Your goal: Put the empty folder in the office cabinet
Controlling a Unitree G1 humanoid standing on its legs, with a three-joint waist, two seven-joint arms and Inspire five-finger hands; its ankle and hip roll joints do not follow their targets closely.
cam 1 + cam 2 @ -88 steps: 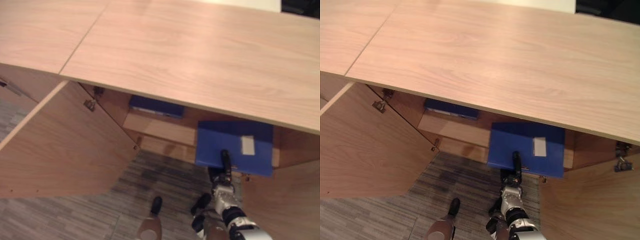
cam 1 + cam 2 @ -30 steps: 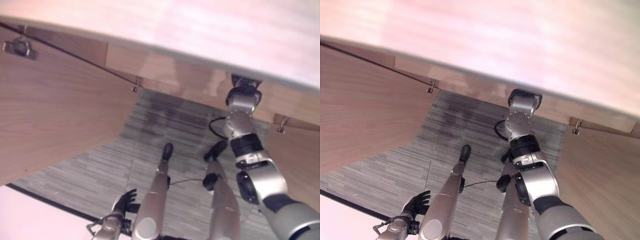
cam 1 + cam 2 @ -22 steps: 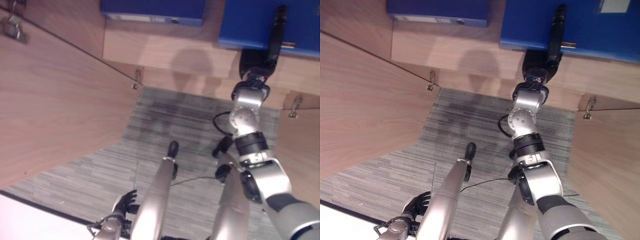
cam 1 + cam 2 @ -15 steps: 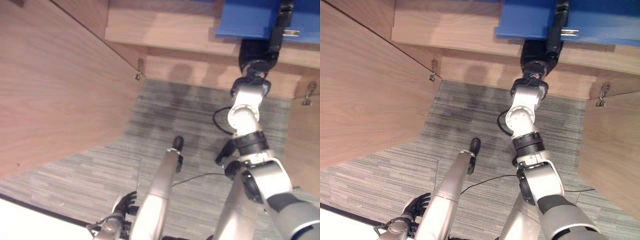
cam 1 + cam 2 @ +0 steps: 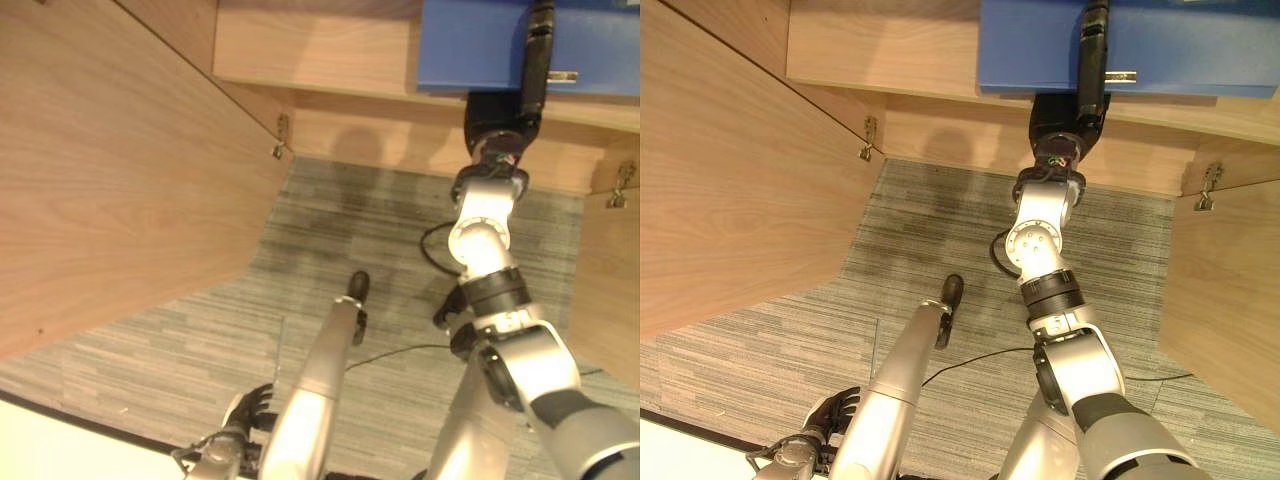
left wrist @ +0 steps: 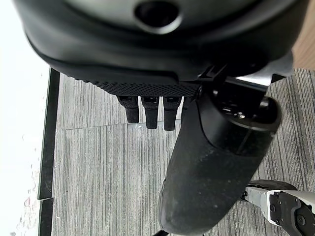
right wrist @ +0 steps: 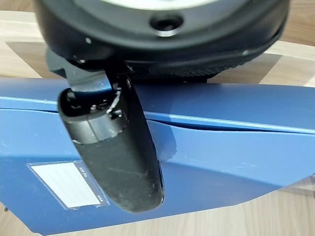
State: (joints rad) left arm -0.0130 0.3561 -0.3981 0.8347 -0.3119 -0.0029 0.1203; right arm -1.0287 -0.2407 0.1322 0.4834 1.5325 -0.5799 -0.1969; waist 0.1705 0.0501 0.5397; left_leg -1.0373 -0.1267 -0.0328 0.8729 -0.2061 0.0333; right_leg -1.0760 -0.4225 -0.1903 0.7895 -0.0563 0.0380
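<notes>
The blue folder [image 5: 1030, 45] lies flat at the front of the cabinet shelf [image 5: 890, 65], its near edge over the shelf's lip. My right hand [image 5: 1065, 115] reaches up to it from below. The thumb [image 7: 115, 152] lies across the folder's blue cover [image 7: 236, 147], close to a pale label [image 7: 64, 184], and the fingers are hidden under the folder. My left hand [image 5: 830, 410] hangs low over the carpet at the lower left, its fingers [image 6: 150, 110] relaxed and holding nothing.
The cabinet's left door [image 5: 730, 180] stands wide open and angled toward me, and the right door [image 5: 1230, 290] is open too. Metal hinges [image 5: 868, 138] stick out at both sides. Grey striped carpet [image 5: 940, 230] covers the floor between the doors.
The camera has dipped under the cabinet top, so the shelf shows. My right arm has stretched further toward the shelf with the folder. The left hand has moved lower.
</notes>
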